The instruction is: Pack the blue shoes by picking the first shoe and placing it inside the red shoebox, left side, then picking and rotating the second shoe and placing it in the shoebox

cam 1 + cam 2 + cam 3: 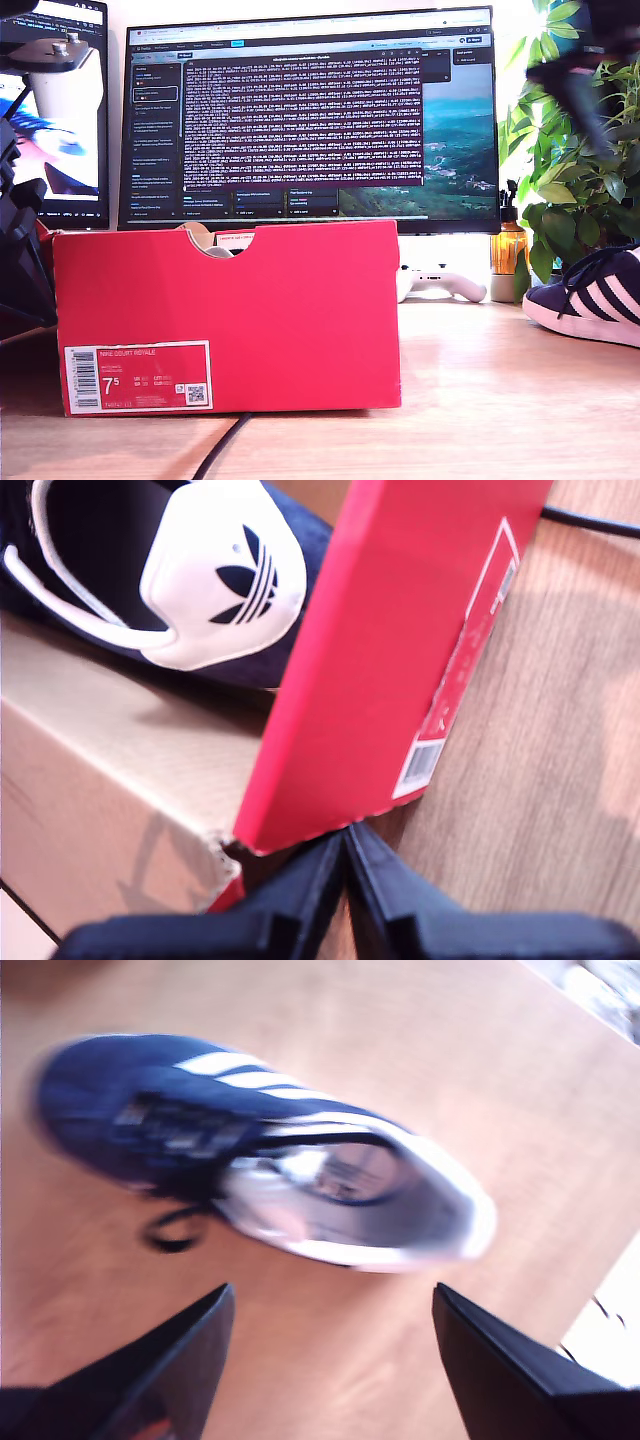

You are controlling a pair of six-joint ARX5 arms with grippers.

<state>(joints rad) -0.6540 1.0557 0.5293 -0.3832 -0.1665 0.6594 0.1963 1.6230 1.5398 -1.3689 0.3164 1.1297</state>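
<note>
Navy suede with three white stripes: one blue shoe (590, 295) lies on the wooden desk (480, 400) at about three o'clock in the exterior view, partly cut off by that view's right edge and well apart from the box. In the second wrist view the same shoe (260, 1150) lies on its sole on bare wood, blurred, its opening and white lining facing up, a dark lace trailing beside it. My second gripper (330, 1360) hangs above it with its jaws spread wide, touching nothing.

The red shoebox (225, 315) stands at about eight o'clock in the exterior view, its notched end wall facing the camera, a white label reading "7.5" low on that wall. The first wrist view shows the other shoe (190, 575) inside the box (390, 670), its white heel tab with a dark trefoil mark showing, resting on the pale cardboard floor. My first gripper (345, 855) is just outside the box wall near a torn corner, its jaws closed together on nothing.

Behind the box stand a wide monitor (310, 115) full of text, a leafy plant (575, 150) at two o'clock, and a black cable (220, 450) running out at six o'clock.
</note>
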